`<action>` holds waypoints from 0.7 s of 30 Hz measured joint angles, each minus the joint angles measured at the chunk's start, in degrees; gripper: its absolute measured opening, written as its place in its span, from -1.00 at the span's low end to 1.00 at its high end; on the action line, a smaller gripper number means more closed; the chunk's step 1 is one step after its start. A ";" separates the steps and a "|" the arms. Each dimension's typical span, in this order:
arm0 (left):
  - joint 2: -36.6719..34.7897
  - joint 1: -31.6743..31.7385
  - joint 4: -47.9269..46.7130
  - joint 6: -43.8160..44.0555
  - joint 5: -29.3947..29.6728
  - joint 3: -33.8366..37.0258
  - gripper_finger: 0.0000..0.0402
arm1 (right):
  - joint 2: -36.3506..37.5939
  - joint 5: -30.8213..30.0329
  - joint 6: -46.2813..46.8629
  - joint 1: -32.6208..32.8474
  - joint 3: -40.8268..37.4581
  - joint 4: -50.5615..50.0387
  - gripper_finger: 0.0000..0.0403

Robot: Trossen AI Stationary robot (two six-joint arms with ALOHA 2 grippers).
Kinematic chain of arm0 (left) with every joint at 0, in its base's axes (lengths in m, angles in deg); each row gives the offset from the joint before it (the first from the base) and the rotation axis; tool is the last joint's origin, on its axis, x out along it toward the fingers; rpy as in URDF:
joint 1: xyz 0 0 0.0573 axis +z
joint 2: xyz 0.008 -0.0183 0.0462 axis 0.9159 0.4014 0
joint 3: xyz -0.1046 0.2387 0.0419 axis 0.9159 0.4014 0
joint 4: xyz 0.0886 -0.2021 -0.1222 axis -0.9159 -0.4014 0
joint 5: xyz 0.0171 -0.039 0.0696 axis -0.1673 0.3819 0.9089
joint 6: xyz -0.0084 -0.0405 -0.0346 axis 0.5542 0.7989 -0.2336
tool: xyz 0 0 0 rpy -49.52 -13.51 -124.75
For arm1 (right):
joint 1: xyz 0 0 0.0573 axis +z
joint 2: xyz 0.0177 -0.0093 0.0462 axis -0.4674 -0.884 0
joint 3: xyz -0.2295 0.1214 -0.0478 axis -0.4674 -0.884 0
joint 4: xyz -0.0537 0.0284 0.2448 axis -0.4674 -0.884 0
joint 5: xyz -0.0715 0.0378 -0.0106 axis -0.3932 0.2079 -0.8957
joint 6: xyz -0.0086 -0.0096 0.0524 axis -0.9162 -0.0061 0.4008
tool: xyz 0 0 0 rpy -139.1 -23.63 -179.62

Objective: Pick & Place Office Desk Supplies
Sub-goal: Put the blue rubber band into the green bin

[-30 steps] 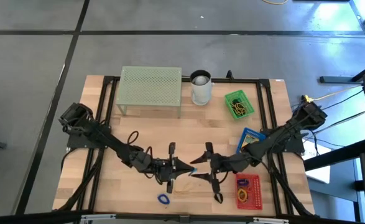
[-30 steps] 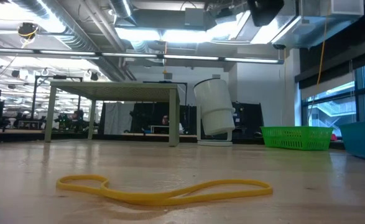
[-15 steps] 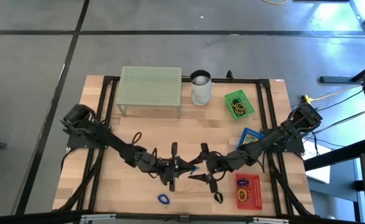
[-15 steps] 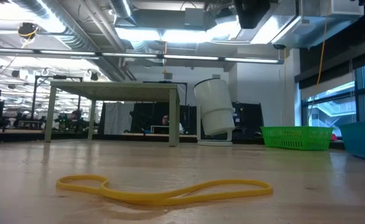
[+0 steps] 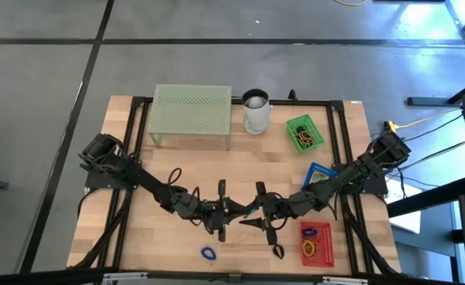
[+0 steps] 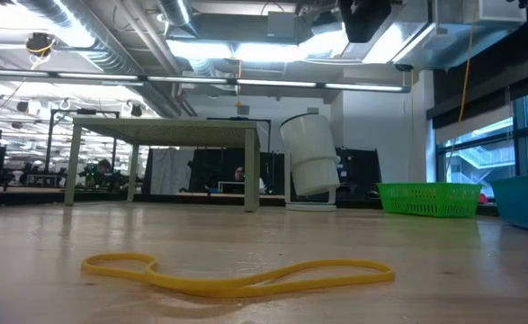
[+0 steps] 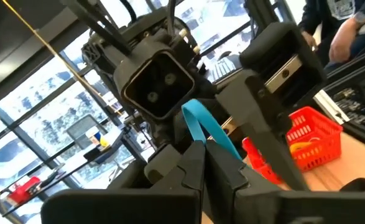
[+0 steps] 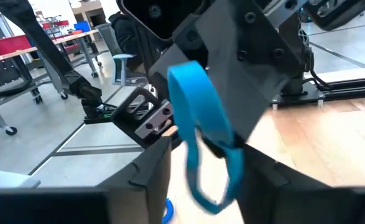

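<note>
The left claw (image 5: 234, 210) and right claw (image 5: 252, 212) met tip to tip at lower centre of the high view, above the desk (image 5: 192, 166). A blue rubber band (image 8: 198, 121) hung between them, seemingly mid-handover; the left looked closed on it, while the right's fingers looked parted around the loop. The red basket (image 5: 314, 241) lay lower right, with open desk between. A yellow rubber band (image 6: 232, 273) lay loose nearby.
</note>
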 joint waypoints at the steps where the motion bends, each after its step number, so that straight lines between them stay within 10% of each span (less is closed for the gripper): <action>1: 0.00 0.00 0.04 0.14 -0.17 0.00 -0.99 | 0.00 0.00 0.00 0.00 0.00 0.00 -0.30; 11: 0.00 0.00 0.00 0.52 -0.22 0.00 -0.98 | 0.00 0.39 0.13 0.00 0.00 -0.02 -0.93; 21: 0.00 0.00 -0.07 6.54 -0.69 0.00 -0.87 | 0.00 0.63 1.33 0.00 0.00 -1.32 -0.98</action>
